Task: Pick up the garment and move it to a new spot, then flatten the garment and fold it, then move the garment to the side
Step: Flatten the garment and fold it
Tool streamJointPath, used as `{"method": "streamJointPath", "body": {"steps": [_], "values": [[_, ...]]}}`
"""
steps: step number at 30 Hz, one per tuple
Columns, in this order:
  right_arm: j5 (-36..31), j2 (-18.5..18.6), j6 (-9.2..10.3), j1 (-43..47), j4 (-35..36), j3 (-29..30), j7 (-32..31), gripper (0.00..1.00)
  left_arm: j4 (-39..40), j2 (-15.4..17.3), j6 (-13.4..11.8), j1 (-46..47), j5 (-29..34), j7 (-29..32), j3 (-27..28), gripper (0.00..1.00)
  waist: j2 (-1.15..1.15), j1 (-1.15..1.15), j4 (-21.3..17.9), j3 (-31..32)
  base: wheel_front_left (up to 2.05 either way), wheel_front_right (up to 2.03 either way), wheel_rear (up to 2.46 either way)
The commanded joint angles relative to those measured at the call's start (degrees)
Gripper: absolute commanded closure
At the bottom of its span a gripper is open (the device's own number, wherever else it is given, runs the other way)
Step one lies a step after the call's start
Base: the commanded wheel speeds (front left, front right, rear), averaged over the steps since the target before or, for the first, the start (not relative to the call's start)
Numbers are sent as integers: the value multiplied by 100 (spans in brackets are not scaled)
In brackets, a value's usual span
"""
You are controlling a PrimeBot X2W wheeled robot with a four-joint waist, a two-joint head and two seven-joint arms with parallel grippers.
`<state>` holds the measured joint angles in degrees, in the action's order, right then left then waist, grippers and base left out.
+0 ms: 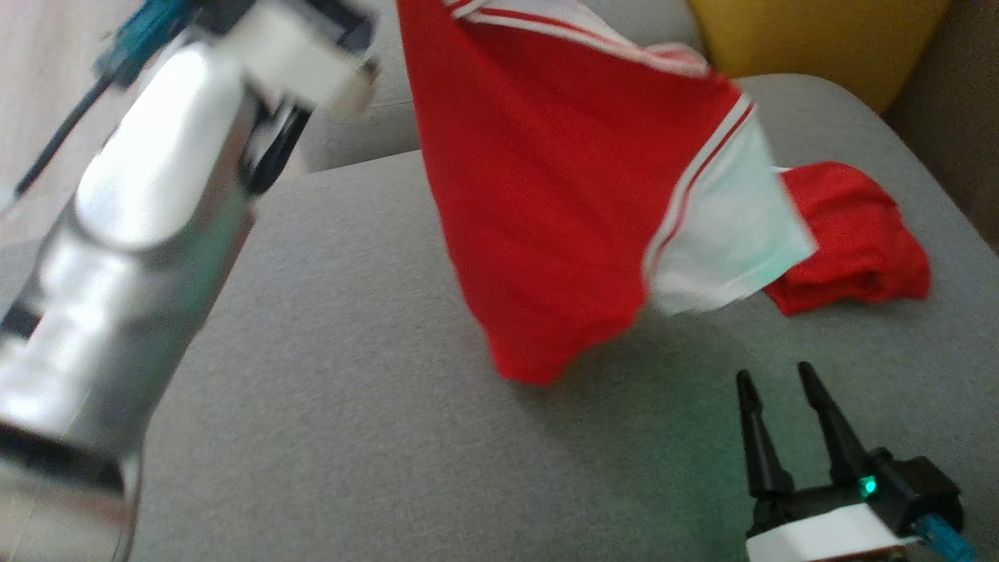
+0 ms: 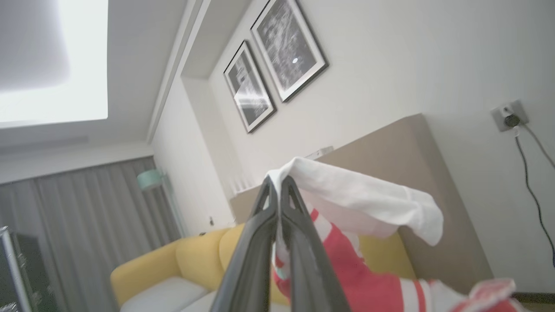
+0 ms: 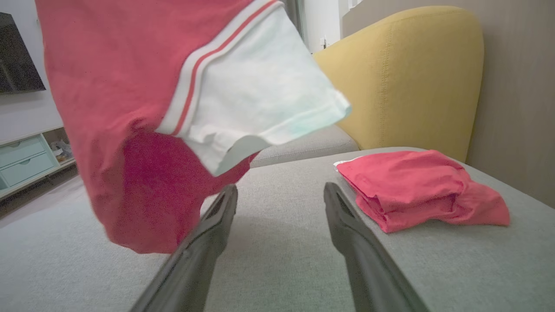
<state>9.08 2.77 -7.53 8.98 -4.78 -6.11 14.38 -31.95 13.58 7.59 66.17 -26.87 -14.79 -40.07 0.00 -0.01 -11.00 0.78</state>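
Grey sofa seat (image 1: 351, 351) is shown beneath a red-and-white garment (image 1: 546, 195), which is held aloft over the cushion. Its white edge is pinched by the left gripper (image 2: 279, 187), whose fingers are clenched together on the cloth. The right gripper (image 1: 773, 375) is seen low, fingers spread and released, with the garment's hem hanging at its 11 o'clock. A folded red cloth (image 1: 855, 234) is laid at its 1 o'clock, before a yellow backrest (image 1: 819, 39).

Red garment (image 1: 546, 195) dangles over cushion (image 1: 351, 351) (right claw (image 1: 776, 375) spread).
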Motion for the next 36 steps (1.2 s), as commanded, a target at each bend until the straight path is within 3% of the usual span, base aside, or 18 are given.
{"method": "streamJointPath", "body": {"steps": [1, 8, 19, 20, 21, 22, 25, 30, 36], "values": [[19, 20, 4, -84, 249, -20, 62, 0, 106, 511, -11, -375, -148, -20, 160, 100, 0, 1, 250, -39, 0, 0, 0], [-49, 14, 4, -6, 332, 253, 62, 0, 127, 1084, -152, -2853, -771, -20, 478, 100, 0, 1, 721, -207, 0, 0, 0], [-157, 33, 4, -6, 329, 383, 62, 0, 610, 1235, -647, -5277, -663, -20, 1503, 100, 0, 1, 1118, -285, 0, 0, 0], [-166, 51, 4, 1, 314, 366, 62, 0, 598, 1205, -670, -5460, -618, -20, 1680, 76, 0, 1, 1167, -268, 0, 0, 0], [-169, 55, 4, 5, 309, 365, 62, 0, 593, 1167, -688, -5529, -623, -20, 1764, 12, 0, 1, 1187, -259, 0, 0, 0], [-169, 58, 4, 11, 307, 366, 62, 0, 613, 1128, -727, -5578, -621, -20, 1864, 0, 0, 1, 1205, -252, 0, 0, 0], [-168, 73, 4, 35, 308, 353, 62, 0, 804, 1109, -892, -5700, -391, -20, 2079, 0, 0, 1, 1245, -233, 0, 0, 0], [-167, 99, 4, 49, 332, 356, 62, 0, 1546, 1231, -1407, -5915, 306, -20, 2282, 0, 0, 1, 1288, -264, 0, 0, 0], [-183, 92, 4, -3, 356, 341, 62, 0, 2059, 1446, -1415, -6096, 1111, -15, 1802, 0, 0, 1, 1293, -397, 0, 0, 0]]}}
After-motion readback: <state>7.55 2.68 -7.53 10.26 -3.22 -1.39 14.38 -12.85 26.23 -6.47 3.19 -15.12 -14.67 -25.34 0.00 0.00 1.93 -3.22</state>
